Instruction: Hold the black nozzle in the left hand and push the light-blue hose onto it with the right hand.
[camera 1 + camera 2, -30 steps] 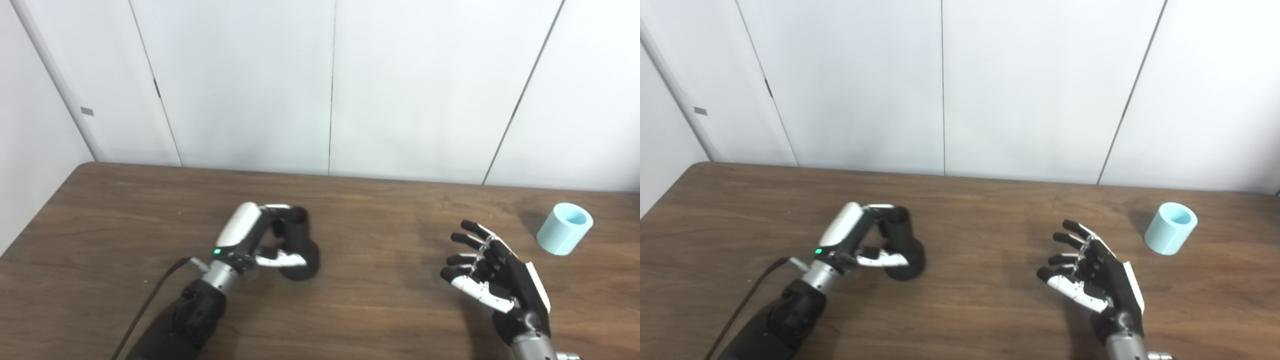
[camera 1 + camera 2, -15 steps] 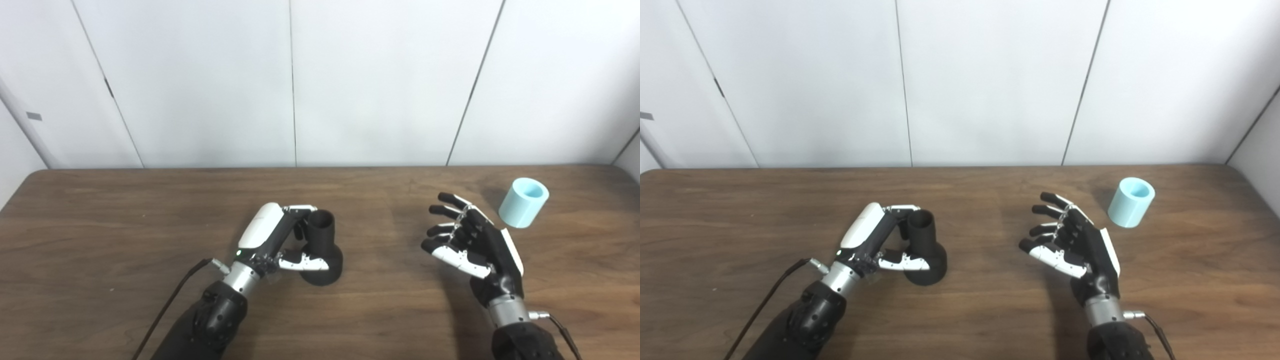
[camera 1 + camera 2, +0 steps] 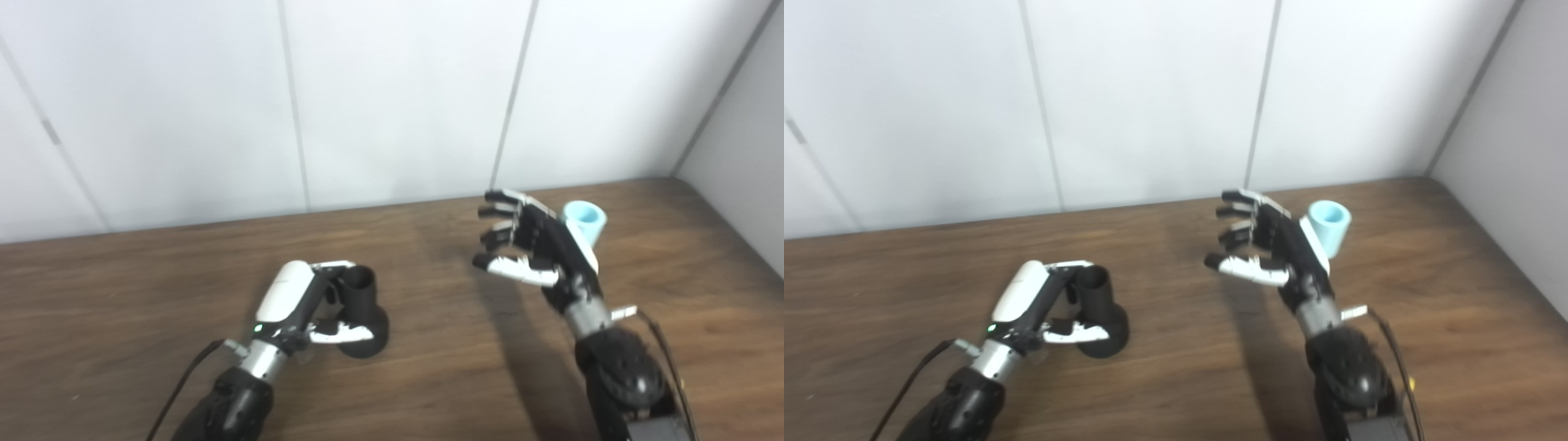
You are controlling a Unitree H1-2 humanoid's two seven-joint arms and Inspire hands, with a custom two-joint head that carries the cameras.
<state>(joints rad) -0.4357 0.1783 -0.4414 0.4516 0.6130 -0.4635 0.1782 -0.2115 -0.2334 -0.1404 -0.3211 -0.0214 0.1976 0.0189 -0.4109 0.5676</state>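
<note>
The light-blue hose [image 3: 1328,226] is a short tube standing near the worktop's far right corner, its long axis close to upright and leaning a little, its open mouth facing up. It lies just behind the right hand [image 3: 1274,251], on the side of that hand's back rather than its palm; whether the two touch cannot be told, since the hand hides the tube's lower left side. That hand is released, fingers spread and curled toward the left, holding nothing. So the hose sits on the wrong side for a grasp: judged from this, the right hand would need to come round the tube, or turn palm toward it, before closing.

The left hand [image 3: 1038,306] is much farther from the hose, well toward the near left of the worktop [image 3: 1176,380]. It is wrapped around the black nozzle [image 3: 1097,312], thumb across the flared base and fingers on the narrow neck. The nozzle stands on its wide base, long axis upright, open neck pointing up. Hose and nozzle are well apart, with the right hand between them.
</note>
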